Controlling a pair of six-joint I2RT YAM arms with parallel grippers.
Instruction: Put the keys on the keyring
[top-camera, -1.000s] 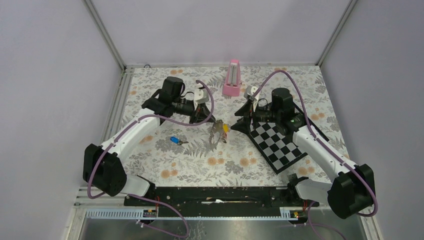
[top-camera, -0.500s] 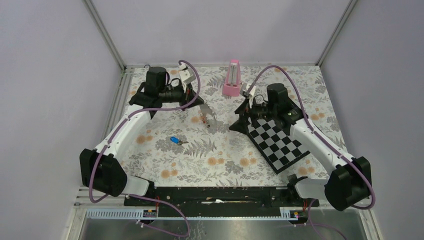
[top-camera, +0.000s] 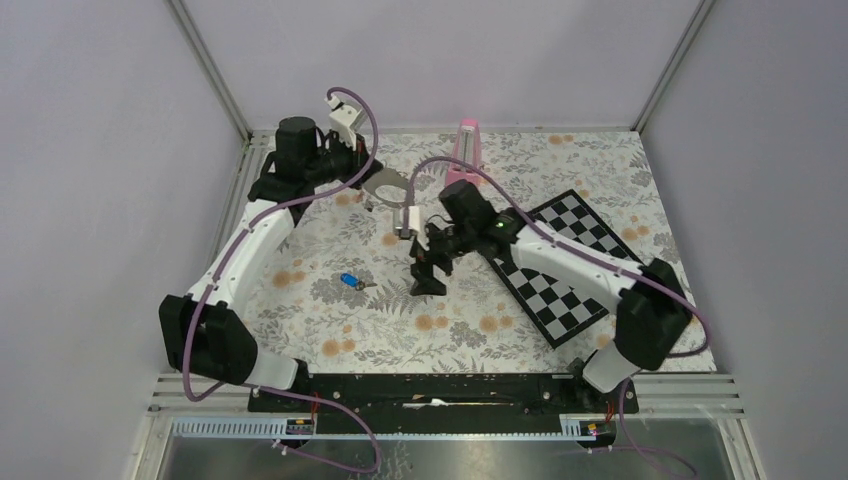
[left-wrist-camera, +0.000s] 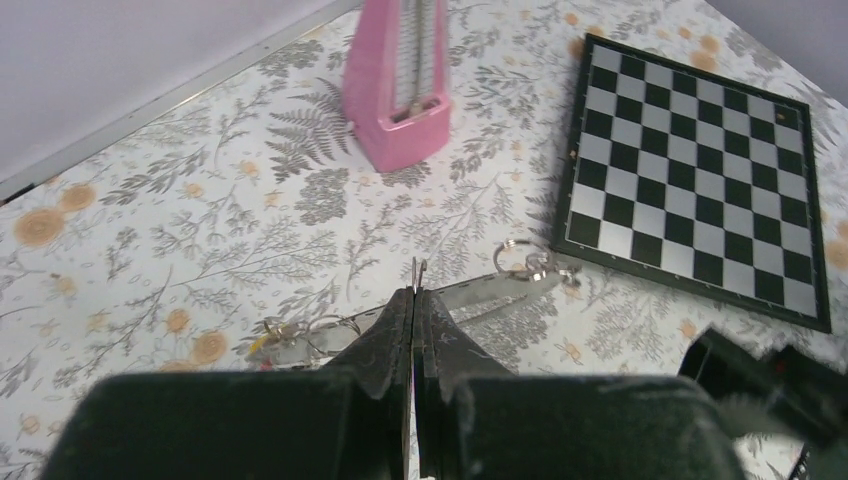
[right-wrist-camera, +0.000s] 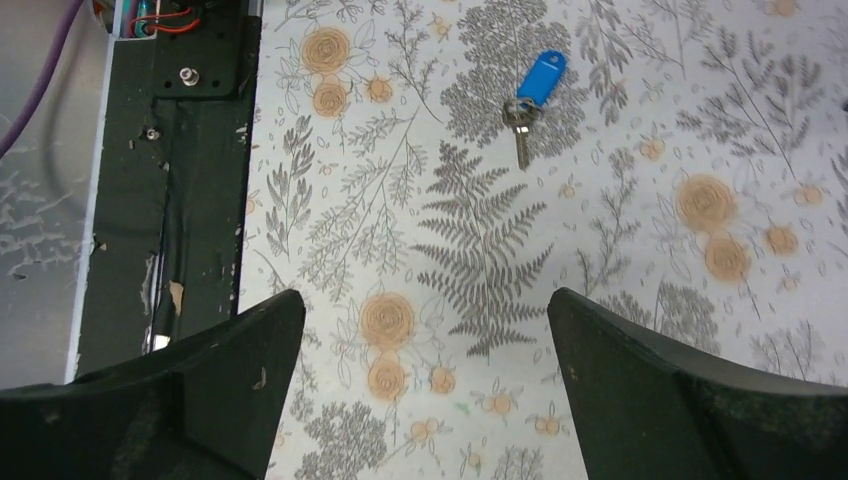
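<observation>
You have the keyring (left-wrist-camera: 500, 290) in your left end effector (left-wrist-camera: 415, 300). Its fingers are pressed together with a thin wire loop poking out between the tips. The grey strap and its silver ring (left-wrist-camera: 515, 252) sit just beyond them, on the far side of the counter (top-camera: 300, 330), left of the pink metronome (left-wrist-camera: 400, 90). Whether the strap hangs free or brushes the surface, I cannot tell.

Your right end effector (right-wrist-camera: 420, 310) stands wide apart with nothing in it. It hovers over the middle of the floral counter, just left of the chessboard (top-camera: 565, 265).

The blue key (right-wrist-camera: 540, 78) lies loose on the counter, well apart from the keyring and to the near left of your right fingers. Neither arm touches it, so that key is plainly not on the ring.

The yellow key is harder to call. A speck of yellow shows at one end of the strap in the left wrist view, but it is too small to tell whether it is the key, let alone whether it is threaded. I cannot find it lying on the counter in the top view either.

By my reading you are at best halfway. What remains is to bring the right end effector down on the blue key, lift it, carry it to the held ring and work it on. You should also check the yellow one.
</observation>
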